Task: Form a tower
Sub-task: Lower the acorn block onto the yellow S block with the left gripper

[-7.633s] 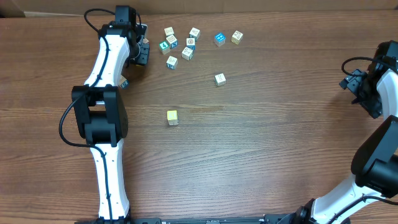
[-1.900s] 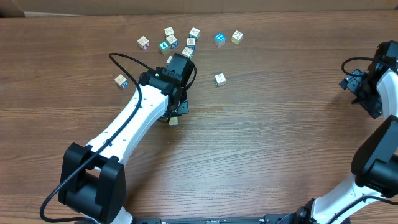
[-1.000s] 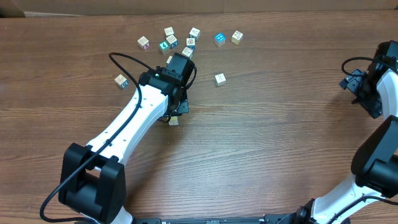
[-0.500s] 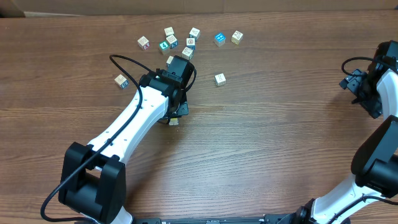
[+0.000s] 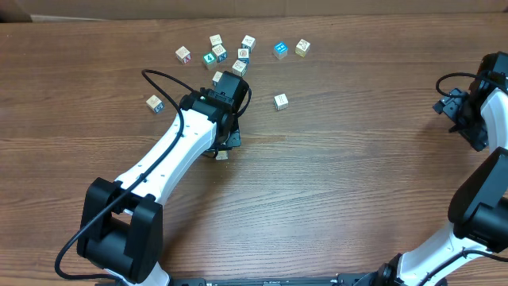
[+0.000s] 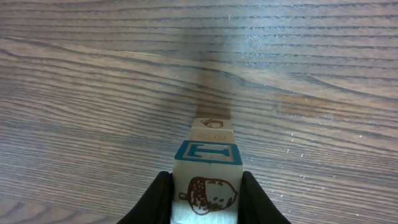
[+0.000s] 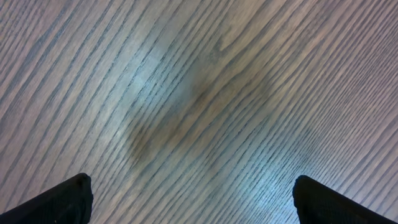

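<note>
Tower [image 5: 221, 154] stands near the middle of the table [image 5: 357, 183], mostly hidden under the left gripper [image 5: 226, 139]; overhead only a pale yellowish corner of its bottom cube peeks out. In the left wrist view the gripper's black, rounded fingers [image 6: 158, 198] are clamped on the top cube [image 6: 207, 163], smooth pale wood with a brown acorn on its upper face and a blue-framed T printed on one side. Just beyond and below it sits the lower cube [image 6: 213, 127], square-edged; whether the two touch I cannot tell. Loose cubes [image 5: 238, 52] lie scattered on the far side. The right gripper [image 7: 196, 205] hangs at the right edge, jaws spread wide over dark, streaky wood grain.
</note>
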Controlling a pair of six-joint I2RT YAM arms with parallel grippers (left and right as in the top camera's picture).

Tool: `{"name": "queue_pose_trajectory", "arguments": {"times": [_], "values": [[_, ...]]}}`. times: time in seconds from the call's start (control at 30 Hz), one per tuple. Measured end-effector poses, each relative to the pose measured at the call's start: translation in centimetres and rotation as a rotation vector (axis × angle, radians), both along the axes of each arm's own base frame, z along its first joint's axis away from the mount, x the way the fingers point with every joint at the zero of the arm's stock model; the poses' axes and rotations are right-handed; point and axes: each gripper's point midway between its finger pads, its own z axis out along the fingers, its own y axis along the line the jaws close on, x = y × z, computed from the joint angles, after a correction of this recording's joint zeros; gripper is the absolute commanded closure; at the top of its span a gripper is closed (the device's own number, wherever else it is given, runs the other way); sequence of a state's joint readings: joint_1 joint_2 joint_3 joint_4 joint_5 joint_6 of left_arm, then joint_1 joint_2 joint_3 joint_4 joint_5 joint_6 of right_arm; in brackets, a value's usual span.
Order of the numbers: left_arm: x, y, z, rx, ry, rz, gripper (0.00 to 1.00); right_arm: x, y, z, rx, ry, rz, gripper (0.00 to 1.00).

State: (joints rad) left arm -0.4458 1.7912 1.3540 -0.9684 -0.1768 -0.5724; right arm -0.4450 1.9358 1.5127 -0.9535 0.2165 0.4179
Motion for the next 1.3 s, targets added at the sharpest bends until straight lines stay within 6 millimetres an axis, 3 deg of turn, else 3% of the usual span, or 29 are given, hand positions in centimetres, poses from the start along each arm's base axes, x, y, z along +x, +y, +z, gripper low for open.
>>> {"name": "queue_pose_trajectory", "arguments": {"times": [0.1,0.23,0.47,0.6,0.7,0.9,1.3], "values": [[0.0,0.0,0.0,0.001,0.0,-0.003,0.92,0.0,-0.02,0.0,0.0,0.0,0.0,0.0],[0.0,0.0,0.0,0.001,0.0,-0.003,0.75,-0.01,-0.01,0.0,0.0,0.0,0.0,0.0],[-0.07,0.03,-0.05,0.003,0.005,-0.006,0.58,-0.01,-0.02,0.0,0.0,0.0,-0.001,0.0],[-0.08,0.03,-0.05,0.003,0.005,-0.006,0.55,-0.01,-0.02,0.0,0.0,0.0,0.0,0.0],[-0.1,-0.02,-0.12,0.0,0.007,-0.007,0.59,-0.01,-0.02,0.0,0.0,0.0,0.0,0.0],[-0.14,-0.08,-0.16,-0.002,0.01,-0.009,0.78,-0.01,-0.02,0.0,0.0,0.0,-0.001,0.0],[-0.23,-0.04,-0.18,-0.001,0.014,-0.008,0.82,-0.02,-0.02,0.0,0.0,0.001,0.0,0.0]]}}
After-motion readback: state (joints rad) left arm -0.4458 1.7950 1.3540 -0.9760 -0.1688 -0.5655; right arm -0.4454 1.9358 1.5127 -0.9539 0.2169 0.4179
